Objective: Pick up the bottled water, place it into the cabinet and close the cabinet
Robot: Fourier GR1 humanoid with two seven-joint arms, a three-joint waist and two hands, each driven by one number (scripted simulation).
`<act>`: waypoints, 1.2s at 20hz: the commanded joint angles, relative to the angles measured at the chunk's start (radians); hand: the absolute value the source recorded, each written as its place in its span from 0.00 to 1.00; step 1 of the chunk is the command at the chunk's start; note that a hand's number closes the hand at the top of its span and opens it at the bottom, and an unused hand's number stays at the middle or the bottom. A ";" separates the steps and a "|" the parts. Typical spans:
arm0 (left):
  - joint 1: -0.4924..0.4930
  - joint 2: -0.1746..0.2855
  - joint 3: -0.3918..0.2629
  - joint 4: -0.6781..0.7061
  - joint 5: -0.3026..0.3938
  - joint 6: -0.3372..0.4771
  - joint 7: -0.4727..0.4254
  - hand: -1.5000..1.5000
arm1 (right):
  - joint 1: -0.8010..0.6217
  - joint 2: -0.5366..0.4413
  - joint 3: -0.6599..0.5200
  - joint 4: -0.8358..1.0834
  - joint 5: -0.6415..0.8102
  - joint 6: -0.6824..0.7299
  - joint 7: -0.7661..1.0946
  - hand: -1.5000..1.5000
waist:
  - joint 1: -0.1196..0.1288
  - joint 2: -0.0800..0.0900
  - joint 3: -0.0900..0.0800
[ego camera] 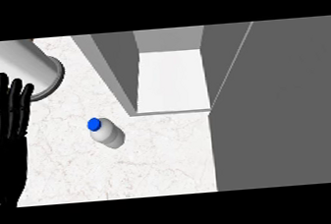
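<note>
A clear water bottle [107, 133] with a blue cap stands on the white marble counter [158, 164], in front of and a little left of the cabinet. The cabinet [170, 79] is open, with a white floor and grey side walls; its grey door [284, 99] swings out at the right. My left hand [5, 116] rests open at the view's left edge, fingers up, well left of the bottle. My right hand does not show.
A white cylinder with a grey base ring [38, 70] stands at the back left of the counter, close to my left hand. The open door covers the whole right side of the view.
</note>
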 commanded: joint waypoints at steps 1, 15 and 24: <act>0.013 0.068 0.078 -0.030 0.177 -0.128 -0.002 0.00 | 0.007 0.019 0.052 0.011 0.032 0.009 -0.007 0.00 | -0.006 -0.008 0.004; -0.027 0.432 0.147 0.288 1.028 -0.735 0.158 0.00 | 0.168 0.027 0.262 -0.243 -0.101 0.131 0.124 0.00 | -0.019 -0.009 0.004; -0.008 0.540 0.196 0.339 1.236 -0.798 0.291 0.00 | 0.098 0.030 0.277 -0.402 -0.079 0.077 0.339 0.00 | -0.007 -0.008 0.005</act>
